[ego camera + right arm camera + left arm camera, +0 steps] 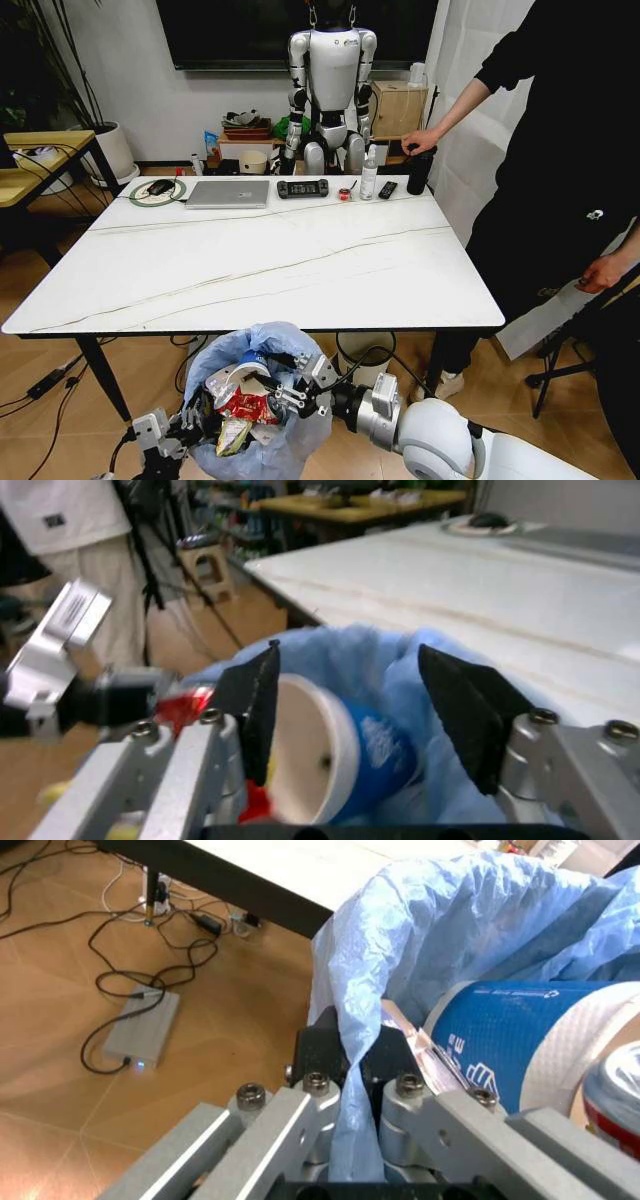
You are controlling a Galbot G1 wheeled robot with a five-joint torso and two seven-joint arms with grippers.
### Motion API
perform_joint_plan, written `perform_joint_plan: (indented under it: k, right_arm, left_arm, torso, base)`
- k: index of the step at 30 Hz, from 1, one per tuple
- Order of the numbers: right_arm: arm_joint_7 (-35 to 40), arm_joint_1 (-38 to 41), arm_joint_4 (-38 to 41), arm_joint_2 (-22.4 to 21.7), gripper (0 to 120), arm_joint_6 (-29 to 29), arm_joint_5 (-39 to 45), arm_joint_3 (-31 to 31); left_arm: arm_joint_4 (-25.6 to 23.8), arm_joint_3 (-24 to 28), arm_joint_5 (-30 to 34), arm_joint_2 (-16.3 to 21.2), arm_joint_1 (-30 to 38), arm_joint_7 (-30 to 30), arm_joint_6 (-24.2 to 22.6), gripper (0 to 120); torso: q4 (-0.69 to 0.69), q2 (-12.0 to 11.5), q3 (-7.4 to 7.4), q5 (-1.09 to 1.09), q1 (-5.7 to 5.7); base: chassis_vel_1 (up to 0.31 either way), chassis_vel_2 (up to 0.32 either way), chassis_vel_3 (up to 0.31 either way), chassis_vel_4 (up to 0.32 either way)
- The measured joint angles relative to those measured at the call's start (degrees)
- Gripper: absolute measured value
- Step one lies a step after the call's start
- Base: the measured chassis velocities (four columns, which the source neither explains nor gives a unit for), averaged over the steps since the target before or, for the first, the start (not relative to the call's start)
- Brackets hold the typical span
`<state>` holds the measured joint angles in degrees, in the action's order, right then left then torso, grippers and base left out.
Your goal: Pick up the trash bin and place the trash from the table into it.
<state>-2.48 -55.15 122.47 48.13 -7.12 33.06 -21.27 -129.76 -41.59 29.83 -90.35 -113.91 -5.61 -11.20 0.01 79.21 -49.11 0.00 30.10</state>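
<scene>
Your left gripper [345,1087] is pinching the trash bin [255,400] by its soft, slippery bag rim; your right gripper [365,705], fingers spread, is hovering over the blue-and-white paper cup [345,757].

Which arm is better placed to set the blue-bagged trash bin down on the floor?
Left. The left pincer is shut on the rim of the round, blue-bag-lined trash bin; the right pincer hangs open over the blue-and-white paper cup inside.
</scene>
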Motion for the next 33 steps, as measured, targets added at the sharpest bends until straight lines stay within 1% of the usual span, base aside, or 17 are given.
perform_joint_plan:
  k: [2,3,5,8,9,12,14,15,20,21,24,26,27,29,30,31,33]
  right_arm:
    - [3.16,-1.28,0.36,0.67,64,1.91,0.93,3.38]
    - [3.16,-1.28,0.36,0.67,64,1.91,0.93,3.38]
    - [4.86,-4.58,0.50,1.12,75,3.67,2.50,9.80]
    - [2.51,-11.01,0.10,0.61,87,6.60,3.74,21.03]
    - [2.51,-11.01,0.10,0.61,87,6.60,3.74,21.03]
    - [-0.73,-21.50,0.51,0.36,99,8.48,5.76,36.78]
    - [-2.45,-26.85,2.07,1.25,100,9.19,5.78,44.82]
    - [-2.45,-26.85,2.07,1.25,100,9.19,5.78,44.82]
    - [-6.29,-43.01,6.21,6.19,100,11.99,2.34,61.36]
    - [-6.29,-43.01,6.21,6.19,100,11.99,2.34,61.36]
    - [-8.99,-48.24,6.26,10.50,100,14.08,-0.06,66.89]
    - [-9.72,-49.65,6.25,12.82,100,14.70,-0.85,68.12]
    - [-10.42,-50.67,5.78,15.94,100,15.70,-1.93,68.88]
    - [-10.42,-50.67,5.78,15.94,100,15.70,-1.93,68.88]
    - [-11.28,-51.22,3.77,21.00,100,17.61,-4.27,69.21]
    - [-11.95,-51.48,2.82,23.19,100,17.78,-5.06,69.38]
    - [-12.42,-51.57,2.30,24.40,100,17.79,-5.41,69.41]
  left_arm:
    - [0.42,0.12,0.05,0.52,0.07,-0.26,-0.01,0]
    - [0.42,0.12,0.05,0.52,0.07,-0.26,-0.01,0]
    - [1.01,0.28,0.44,1.55,0.33,-0.47,-0.01,0]
    - [1.32,0.48,0.92,2.97,0.35,-0.56,-0.01,0]
    - [1.32,0.48,0.92,2.97,0.35,-0.56,-0.01,0]
    - [1.70,0.81,1.71,4.83,0.54,-0.67,-0.01,0]
    - [1.92,0.84,1.95,5.83,0.84,-0.67,0.04,0]
    - [1.92,0.84,1.95,5.83,0.84,-0.67,0.04,0]
    - [1.96,0.87,2.59,8.20,1.11,-0.73,0.38,0]
    - [1.96,0.87,2.59,8.20,1.11,-0.73,0.38,0]
    - [2.56,1.19,2.36,9.77,1.25,-0.82,0.83,0]
    - [2.93,1.44,2.23,10.65,1.22,-0.83,1.08,0]
    - [3.41,1.79,2.09,11.76,1.09,-0.98,1.41,0]
    - [3.41,1.79,2.09,11.76,1.09,-0.98,1.41,0]
    - [4.42,2.47,2.07,13.49,0.92,-1.20,2.26,0]
    - [5.31,2.89,1.90,14.59,0.92,-1.31,3.14,0]
    - [6.53,3.29,1.93,16.05,1.11,-1.36,4.17,0]
  torso:
    - [0.01,0.00,0.00,0.01,0.00]
    - [0.01,0.00,0.00,0.01,0.00]
    - [0.01,0.00,0.00,0.03,0.00]
    - [0.00,0.00,0.00,0.02,0.00]
    - [0.00,0.00,0.00,0.02,0.00]
    - [-0.02,0.00,0.00,0.01,0.00]
    - [-0.01,0.00,0.00,0.01,0.00]
    - [-0.01,0.00,0.00,0.01,0.00]
    - [-0.01,0.00,0.01,-0.01,0.00]
    - [-0.01,0.00,0.01,-0.01,0.00]
    - [-0.02,0.00,0.01,0.00,0.00]
    - [-0.01,0.00,0.01,-0.02,0.00]
    - [-0.02,0.00,0.01,-0.01,0.00]
    - [-0.02,0.00,0.01,-0.01,0.00]
    - [-0.02,0.00,0.01,0.02,0.00]
    - [-0.02,0.00,0.00,0.01,0.00]
    - [-0.01,0.00,0.00,-0.01,0.00]
  base:
    - [0.000,0.000,0.000,0.000]
    - [0.000,0.000,0.000,0.000]
    - [0.000,0.000,0.000,0.000]
    - [0.000,0.000,0.000,0.000]
    - [0.000,0.000,0.000,0.000]
    - [0.000,0.000,0.000,0.000]
    - [0.000,0.000,0.000,0.000]
    - [0.000,0.000,0.000,0.000]
    - [0.000,0.000,0.000,0.000]
    - [0.000,0.000,0.000,0.000]
    - [0.000,0.000,0.000,0.000]
    - [0.000,0.000,0.000,0.000]
    - [0.000,0.000,0.000,0.000]
    - [0.000,0.000,0.000,0.000]
    - [0.000,0.000,0.000,0.000]
    - [0.000,0.000,0.000,0.000]
    - [0.000,0.000,0.000,0.000]
